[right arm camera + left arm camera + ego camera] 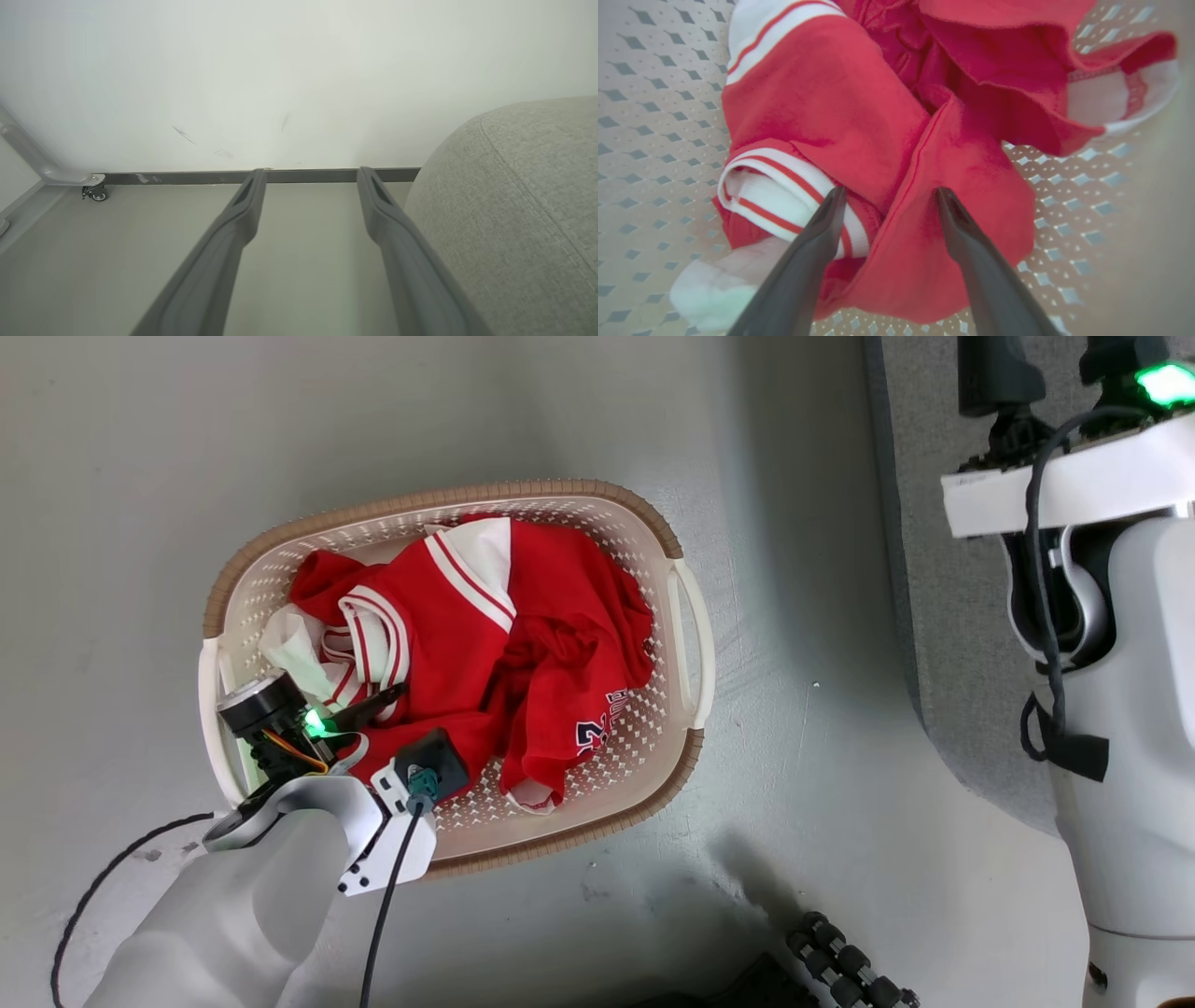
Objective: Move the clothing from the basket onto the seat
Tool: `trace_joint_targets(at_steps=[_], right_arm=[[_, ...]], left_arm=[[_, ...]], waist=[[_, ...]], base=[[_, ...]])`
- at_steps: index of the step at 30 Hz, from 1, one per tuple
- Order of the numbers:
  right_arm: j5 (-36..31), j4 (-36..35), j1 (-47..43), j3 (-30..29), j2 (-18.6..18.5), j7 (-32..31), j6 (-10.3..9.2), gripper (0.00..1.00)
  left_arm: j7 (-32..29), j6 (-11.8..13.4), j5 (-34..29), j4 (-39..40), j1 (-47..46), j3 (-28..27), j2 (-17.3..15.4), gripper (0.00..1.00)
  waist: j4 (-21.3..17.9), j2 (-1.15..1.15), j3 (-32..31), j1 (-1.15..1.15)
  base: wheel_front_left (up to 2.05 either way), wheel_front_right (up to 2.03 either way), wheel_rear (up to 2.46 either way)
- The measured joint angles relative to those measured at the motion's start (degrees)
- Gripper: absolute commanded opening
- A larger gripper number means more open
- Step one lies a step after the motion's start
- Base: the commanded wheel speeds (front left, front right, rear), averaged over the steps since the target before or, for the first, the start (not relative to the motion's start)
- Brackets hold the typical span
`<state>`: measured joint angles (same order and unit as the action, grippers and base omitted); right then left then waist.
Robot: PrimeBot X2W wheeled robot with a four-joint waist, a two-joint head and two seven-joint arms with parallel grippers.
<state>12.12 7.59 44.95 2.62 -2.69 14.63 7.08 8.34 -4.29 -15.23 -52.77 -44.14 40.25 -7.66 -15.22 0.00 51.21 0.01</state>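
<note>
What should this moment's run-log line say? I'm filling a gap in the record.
phase: pre-grasp | left gripper: open, tips at clothing in basket | right gripper: open, empty, beside seat

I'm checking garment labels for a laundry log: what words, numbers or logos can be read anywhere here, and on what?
"2": navy-and-white numeral on the red clothing in the basket, cut off by a fold; the character beside it cannot be made out.
Small lettering above that numeral: too blurred to read.
Tiny mark on the white plate of the robot's right arm: too small to read.
Nothing else is legible.
</note>
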Motion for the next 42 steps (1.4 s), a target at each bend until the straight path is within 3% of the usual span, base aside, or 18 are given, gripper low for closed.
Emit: trace_joint_targets(at_steps=[1,3,4,6,23,42], right_arm=[[0.0,0.0,0.0,0.0,0.0,0.0,0.0,1.0],[0.34,0.0,0.26,-0.04,-0.01,0.0,0.0,1.0],[0.59,0.11,0.25,-0.05,-0.01,0.0,0.0,1.0],[0.93,0.2,0.25,-0.11,-0.01,0.0,0.0,1.0],[1.0,0.73,1.07,-1.57,-0.01,0.0,0.0,1.0],[0.9,1.59,-2.68,-2.22,-0.03,0.0,0.0,1.0]], left_arm=[[0.0,0.0,0.0,0.0,0.0,0.0,0.0,0.99],[-0.3,-0.45,-0.19,-0.24,-0.12,0.45,0.09,0.52],[-0.48,-0.45,-0.22,-0.35,-0.19,0.51,0.13,0.38],[-0.69,-0.47,-0.32,-0.56,-0.42,0.66,0.19,0.0],[3.76,0.21,-0.25,1.41,-2.44,0.87,2.13,0.0],[6.11,6.67,7.02,13.11,-2.05,-5.28,3.78,0.0]], waist=[[0.0,0.0,0.0,0.0],[-0.19,0.0,0.26,0.0],[-0.27,0.0,0.36,0.0],[-0.44,0.0,0.48,0.0],[-0.16,0.0,-1.38,0.0],[2.91,0.0,-6.89,0.0]], base=[[0.0,0.0,0.0],[0.0,0.0,0.0],[0.0,0.0,0.0],[0.0,0.0,0.0],[0.0,0.0,0.0],[0.0,0.0,0.0]])
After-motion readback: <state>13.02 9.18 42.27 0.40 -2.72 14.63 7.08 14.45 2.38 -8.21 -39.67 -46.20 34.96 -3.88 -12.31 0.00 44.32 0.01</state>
